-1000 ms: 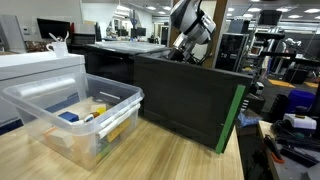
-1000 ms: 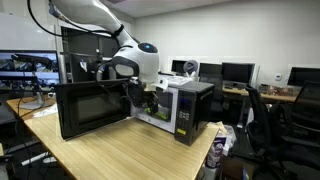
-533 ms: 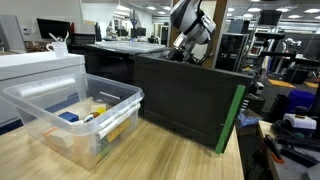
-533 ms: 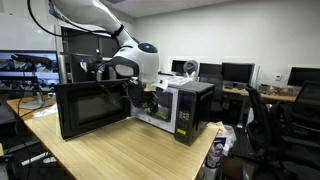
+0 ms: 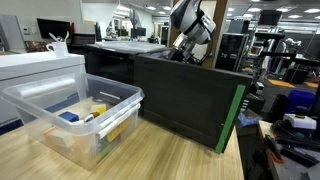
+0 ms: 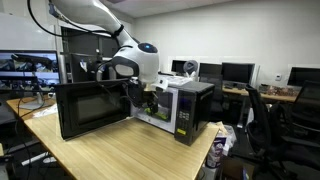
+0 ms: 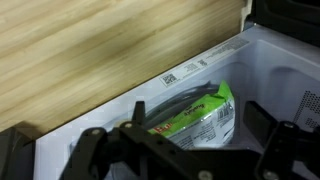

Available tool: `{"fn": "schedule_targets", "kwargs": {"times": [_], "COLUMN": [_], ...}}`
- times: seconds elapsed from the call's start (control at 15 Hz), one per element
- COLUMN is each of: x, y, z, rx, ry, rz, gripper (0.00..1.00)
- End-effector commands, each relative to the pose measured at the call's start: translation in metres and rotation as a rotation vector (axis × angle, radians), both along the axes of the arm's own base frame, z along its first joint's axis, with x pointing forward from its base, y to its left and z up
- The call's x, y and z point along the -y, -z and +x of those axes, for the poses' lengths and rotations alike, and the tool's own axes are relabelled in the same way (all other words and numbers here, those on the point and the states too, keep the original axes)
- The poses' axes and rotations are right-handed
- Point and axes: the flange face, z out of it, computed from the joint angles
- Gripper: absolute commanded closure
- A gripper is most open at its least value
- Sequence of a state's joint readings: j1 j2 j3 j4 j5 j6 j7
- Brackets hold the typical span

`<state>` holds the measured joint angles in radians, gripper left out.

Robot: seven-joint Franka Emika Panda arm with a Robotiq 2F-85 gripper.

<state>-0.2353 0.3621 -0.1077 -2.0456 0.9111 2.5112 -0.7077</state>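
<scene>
Inside the open microwave (image 7: 280,60), a green packet (image 7: 198,112) with unreadable print lies near a barcode sticker (image 7: 185,70); the fingers (image 7: 268,125) stand wide, holding nothing.

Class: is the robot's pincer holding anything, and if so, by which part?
Nothing is held. The pincer stands open at the black microwave, its fingers spread wide. The green plastic food packet lies inside beyond them, ungripped.
</scene>
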Motion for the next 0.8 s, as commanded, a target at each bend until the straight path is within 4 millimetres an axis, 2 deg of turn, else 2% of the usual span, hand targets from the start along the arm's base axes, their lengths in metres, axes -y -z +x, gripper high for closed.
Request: {"fn": "schedule_targets", "kwargs": {"times": [0.0, 0.47, 0.6, 0.73], "x": [0.000, 0.000, -0.002, -0.006], "y": [-0.001, 0.000, 0.002, 0.009], "z": [0.000, -0.002, -0.014, -0.033], "rx": [-0.001, -0.004, -0.016, -0.083], "ry": [0.000, 0.002, -0.002, -0.021], "rz": [0.000, 0.001, -0.012, -0.015], "gripper": [0.00, 0.00, 0.00, 0.00]}}
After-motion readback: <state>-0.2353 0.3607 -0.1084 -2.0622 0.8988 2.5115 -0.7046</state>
